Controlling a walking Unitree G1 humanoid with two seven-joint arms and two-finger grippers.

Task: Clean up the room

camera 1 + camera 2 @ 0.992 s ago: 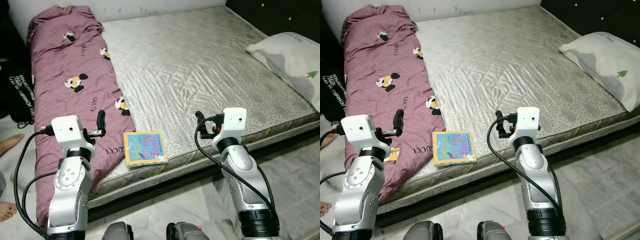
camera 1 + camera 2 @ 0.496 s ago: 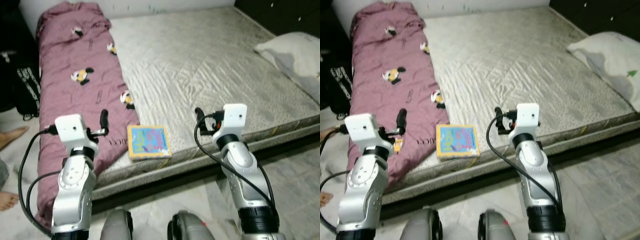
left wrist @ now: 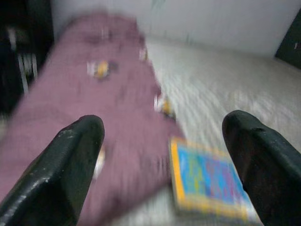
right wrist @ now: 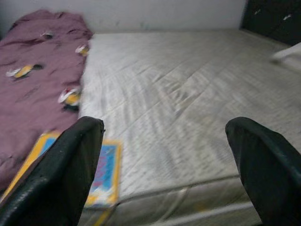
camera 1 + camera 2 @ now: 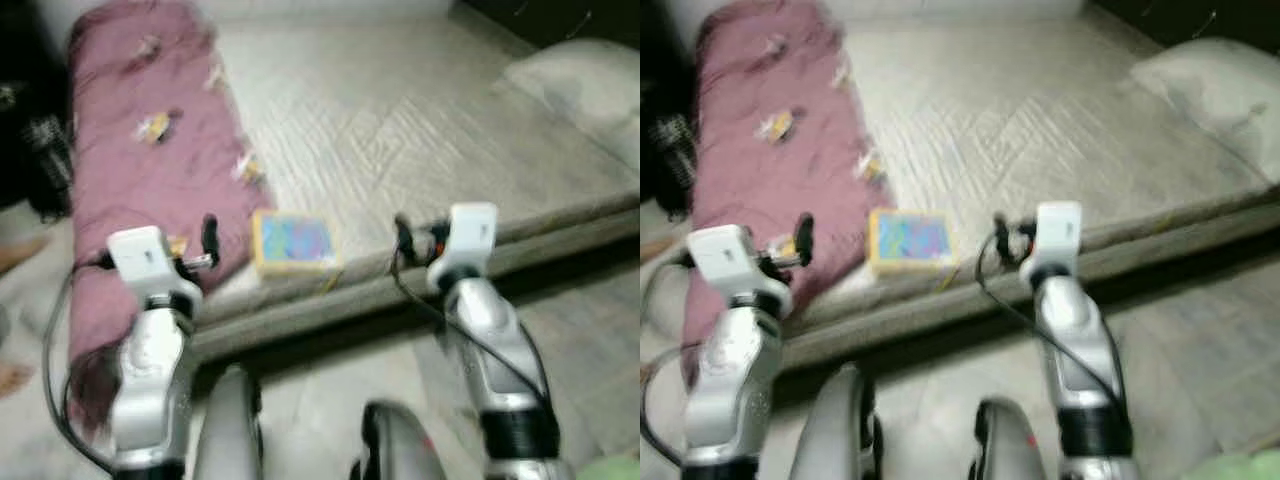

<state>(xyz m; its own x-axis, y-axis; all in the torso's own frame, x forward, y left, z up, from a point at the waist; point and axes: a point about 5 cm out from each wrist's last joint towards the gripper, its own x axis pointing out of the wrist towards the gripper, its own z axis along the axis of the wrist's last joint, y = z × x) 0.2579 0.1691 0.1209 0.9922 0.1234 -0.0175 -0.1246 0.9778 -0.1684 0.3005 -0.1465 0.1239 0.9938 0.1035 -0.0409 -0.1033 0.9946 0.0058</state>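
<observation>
Head views are blurred w/ camera motion, so we note detail is limited. We find a children's picture book lying flat at the near edge of the bare mattress, just beside the maroon cartoon-print blanket, which runs along the mattress's 9 o'clock side. A pale pillow sits at approx. 2 o'clock, well apart.

Left gripper is spread wide, holding nothing, w/ the book ahead at 1 to 2 o'clock. Right gripper is likewise spread and empty; book sits toward its 10 o'clock.

Handling, in our judgement: book looks thin, light, stiff, prob. glossy and slick. Lying flat on soft quilting, it offers no top grip; best hold is across the edge nearest the mattress rim, pinching cover to cover.
</observation>
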